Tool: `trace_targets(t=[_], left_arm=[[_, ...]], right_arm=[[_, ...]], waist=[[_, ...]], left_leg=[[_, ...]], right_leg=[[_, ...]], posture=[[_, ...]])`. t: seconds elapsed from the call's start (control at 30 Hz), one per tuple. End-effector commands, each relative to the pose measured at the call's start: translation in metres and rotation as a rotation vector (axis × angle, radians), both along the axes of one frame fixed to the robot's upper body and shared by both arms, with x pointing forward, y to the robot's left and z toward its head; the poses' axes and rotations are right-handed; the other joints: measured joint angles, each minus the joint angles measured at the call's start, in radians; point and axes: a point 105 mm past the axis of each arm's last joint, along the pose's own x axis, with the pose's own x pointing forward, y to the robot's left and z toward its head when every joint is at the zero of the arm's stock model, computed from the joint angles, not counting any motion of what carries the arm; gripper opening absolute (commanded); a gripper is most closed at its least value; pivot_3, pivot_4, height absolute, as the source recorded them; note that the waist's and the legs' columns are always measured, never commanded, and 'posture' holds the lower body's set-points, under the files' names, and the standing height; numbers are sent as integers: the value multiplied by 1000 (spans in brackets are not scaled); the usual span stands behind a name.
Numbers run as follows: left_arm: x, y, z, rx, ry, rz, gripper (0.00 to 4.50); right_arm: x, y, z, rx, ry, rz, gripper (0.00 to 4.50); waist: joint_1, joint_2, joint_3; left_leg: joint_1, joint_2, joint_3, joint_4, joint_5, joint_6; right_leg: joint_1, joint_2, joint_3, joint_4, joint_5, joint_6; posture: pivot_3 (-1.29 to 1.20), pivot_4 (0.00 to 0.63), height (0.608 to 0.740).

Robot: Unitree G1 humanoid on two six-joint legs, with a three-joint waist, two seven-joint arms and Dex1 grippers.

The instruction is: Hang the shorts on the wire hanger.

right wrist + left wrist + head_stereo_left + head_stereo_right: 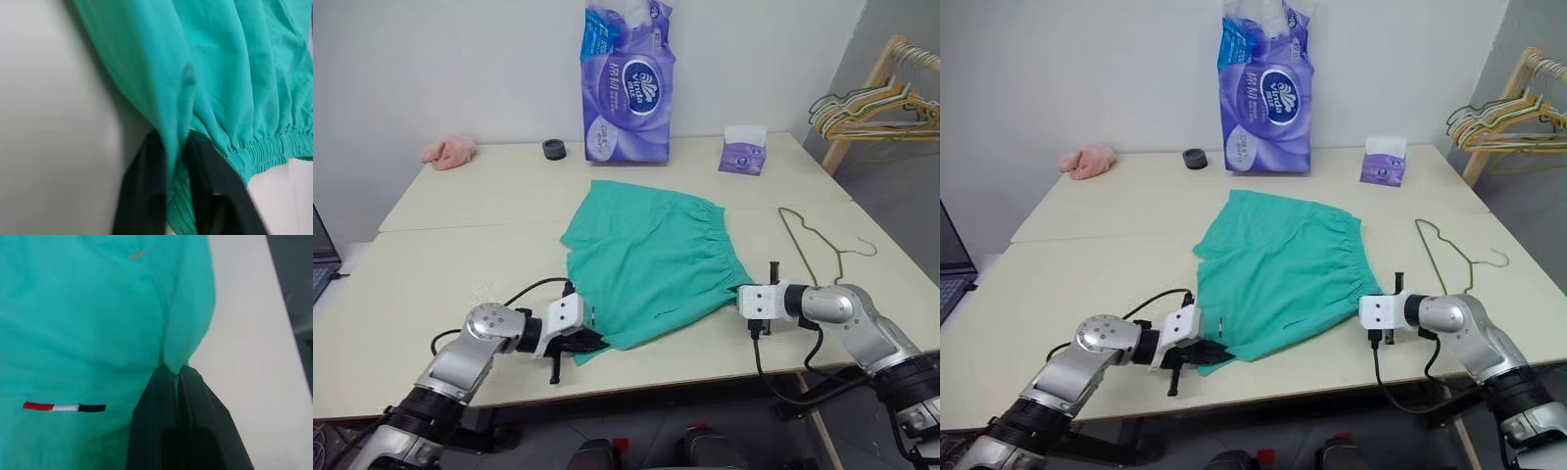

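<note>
A: Where are the shorts [651, 259]?
B: Flat on the surface [440, 294], left of the wire hanger [813, 245].
A: The claws?
B: Left claw [172, 372] pinches a hem corner; right claw [177, 147] grips the waistband edge.

The shorts [651, 259] are plain teal-green, with a small embroidered bar of red, white and black. The wire hanger [813, 240] is dark olive-grey. The worktop [431, 284] is pale cream. At its far edge stand a purple-and-white pack [626, 83] and a pink fluffy cloth [450, 151].
</note>
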Motion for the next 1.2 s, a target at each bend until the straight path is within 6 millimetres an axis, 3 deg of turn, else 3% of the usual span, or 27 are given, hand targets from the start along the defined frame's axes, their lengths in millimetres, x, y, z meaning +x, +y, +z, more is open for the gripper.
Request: trace_targets(t=[0.03, 0.13, 0.4, 0.63, 0.87, 0.9, 0.97, 1.2], left_arm=[[-8, 6, 9, 15, 38, -52, 0], [-20, 12, 11, 48, 98, -105, 0], [-73, 9, 21, 34, 310, -247, 0], [-98, 10, 20, 39, 401, -277, 0], [-100, 8, 15, 36, 416, -248, 0], [-99, 8, 14, 43, 409, -238, 0], [-96, 5, 13, 30, 397, -214, 489], [-96, -2, 24, -36, 428, -180, 2412]], right_arm=[[-3, 11, 14, 41, -10, 33, 54], [-17, 15, 15, 45, 46, 64, 54], [-81, 9, 19, 12, 308, 123, 54], [-106, 9, 23, -22, 419, 153, 54], [-109, 19, 20, -12, 437, 177, 54], [-108, 19, 20, -13, 434, 175, 216], [-110, 16, 21, -26, 449, 178, 568], [-121, 6, 38, -5, 529, 183, 2898]], waist=[[0, 0, 0], [0, 0, 0], [3, 1, 1], [3, 0, 1], [3, 0, 1], [4, 0, 1], [5, 0, 1], [10, 0, 2]], left_leg=[[0, 0, 0, 0, 0, 0], [0, 0, 0, 0, 0, 0], [-1, 0, 0, 1, -1, 1], [1, 1, 0, 1, -1, 1], [1, 1, 0, 1, -1, 1], [1, 1, 0, 1, -1, 1], [1, 1, 0, 1, -1, 1], [1, 1, 0, 1, -1, 1]], right_leg=[[0, 0, 0, 0, 0, 0], [0, 0, 0, 0, -1, 1], [0, -1, -1, 0, -3, 3], [1, -1, -2, 0, -5, 0], [0, -1, -3, 0, -5, 0], [1, -1, -3, 0, -5, 0], [1, -1, -3, 0, -5, 1], [1, -1, -2, 0, -4, 2]], posture=[[-59, 26, 740], [-59, 27, 740], [-70, 37, 740], [-76, 39, 740], [-66, 38, 740], [-66, 38, 740], [-60, 37, 740], [-52, 36, 740]])
